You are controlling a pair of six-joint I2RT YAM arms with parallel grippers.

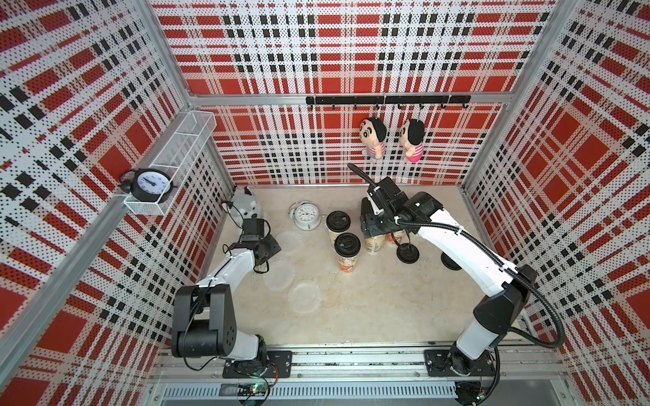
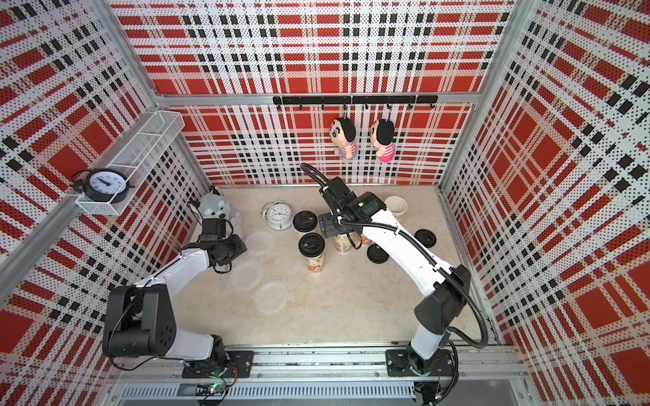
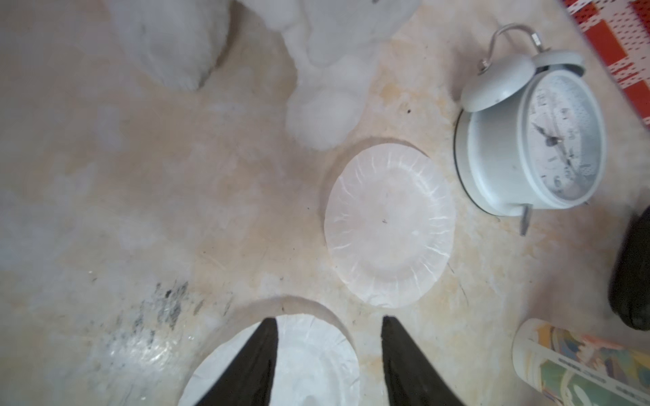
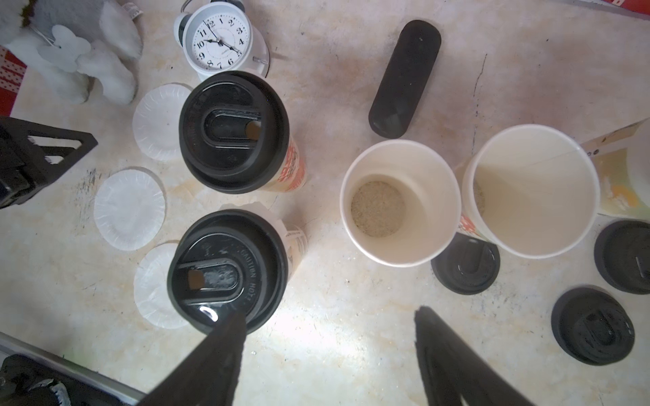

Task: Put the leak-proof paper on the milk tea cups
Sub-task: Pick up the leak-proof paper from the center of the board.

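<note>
Three leak-proof paper rounds lie flat on the table at the left. My left gripper is open and hangs just above the middle one, with one finger over it and nothing held; another paper lies just beyond. Two milk tea cups wear black lids. Two more cups stand open beside them. My right gripper is open and empty, high above the table between the nearer lidded cup and the open cups.
Black lids lie loose by the open cups. A white alarm clock and a plush dog sit at the back left. A fifth cup stands open at the back right. A black oblong object lies behind the cups.
</note>
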